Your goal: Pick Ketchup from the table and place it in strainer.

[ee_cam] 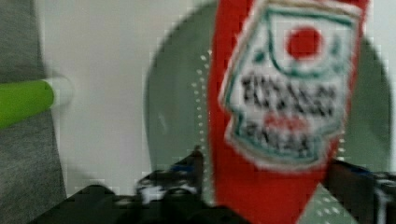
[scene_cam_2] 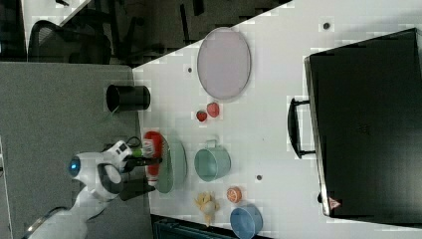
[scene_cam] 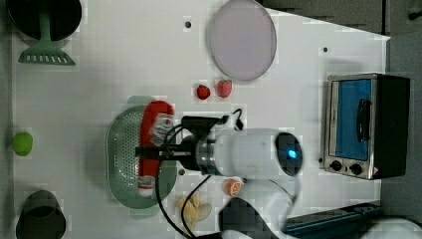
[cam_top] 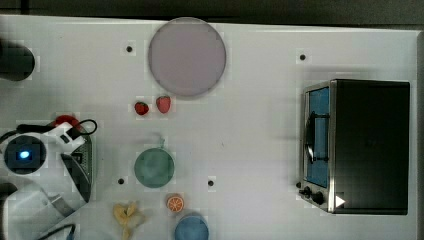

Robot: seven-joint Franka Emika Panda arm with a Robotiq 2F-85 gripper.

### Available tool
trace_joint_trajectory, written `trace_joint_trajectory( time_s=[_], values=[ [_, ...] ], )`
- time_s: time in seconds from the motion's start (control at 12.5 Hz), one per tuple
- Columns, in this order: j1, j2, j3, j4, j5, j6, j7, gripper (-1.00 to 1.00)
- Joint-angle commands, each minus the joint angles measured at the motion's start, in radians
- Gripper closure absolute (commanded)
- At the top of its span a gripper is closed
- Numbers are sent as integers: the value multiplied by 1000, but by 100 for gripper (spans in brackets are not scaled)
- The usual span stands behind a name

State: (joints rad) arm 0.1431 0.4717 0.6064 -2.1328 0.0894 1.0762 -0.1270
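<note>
white table (scene_cam: pixel 124 59) | arm level over strainer (scene_cam: pixel 122 164) | gripper (scene_cam: pixel 149 152) straddles Ketchup (scene_cam: pixel 152 144), grip closed

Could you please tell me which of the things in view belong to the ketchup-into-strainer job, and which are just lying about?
Part of the job:
Ketchup, held above the strainer
strainer
gripper, over the bottle

Just lying about:
lilac plate
two strawberries
teal bowl
blue bowl
orange slice
toaster oven
green spatula
</note>
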Motion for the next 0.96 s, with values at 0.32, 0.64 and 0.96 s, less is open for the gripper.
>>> trace_joint_trajectory(
  time_s=[0.32,0.64,0.96],
  values=[
    [-9,-85,8,66,3,-17,201,-100],
    [-54,-324,-19,116,4,-384,251,-100],
    [-113,-490,-98,216,5,-803,247,-100]
  ],
)
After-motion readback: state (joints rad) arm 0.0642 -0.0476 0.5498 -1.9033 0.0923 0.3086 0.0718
